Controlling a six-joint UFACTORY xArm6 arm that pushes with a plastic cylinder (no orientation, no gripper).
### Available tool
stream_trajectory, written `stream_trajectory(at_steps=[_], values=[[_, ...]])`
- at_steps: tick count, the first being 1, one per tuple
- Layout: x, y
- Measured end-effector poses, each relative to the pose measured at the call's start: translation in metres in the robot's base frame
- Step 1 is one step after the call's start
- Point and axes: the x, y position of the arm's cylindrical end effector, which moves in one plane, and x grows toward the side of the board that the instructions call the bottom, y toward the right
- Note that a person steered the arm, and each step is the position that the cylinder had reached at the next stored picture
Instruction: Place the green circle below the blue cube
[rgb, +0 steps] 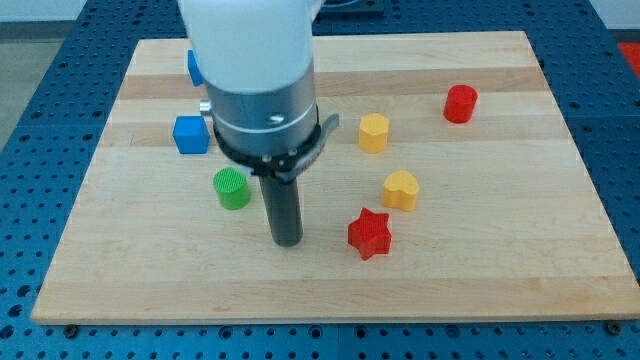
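Note:
The green circle (232, 188) is a short green cylinder on the wooden board, left of centre. The blue cube (190, 134) sits above it and a little to the left, a small gap apart. My tip (287, 240) rests on the board to the right of the green circle and slightly lower, apart from it. The arm's white and grey body covers the board's upper middle.
Another blue block (194, 68) is partly hidden behind the arm at the top left. A yellow hexagon (373, 132), a yellow heart (400, 190), a red star (369, 234) and a red cylinder (460, 104) lie to the right. The wooden board (500, 270) sits on a blue table.

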Motion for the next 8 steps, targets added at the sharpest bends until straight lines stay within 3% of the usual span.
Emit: stream_trajectory(at_steps=[3, 6, 8], values=[[-0.068, -0.002], [-0.070, -0.109], [-0.070, -0.129]])
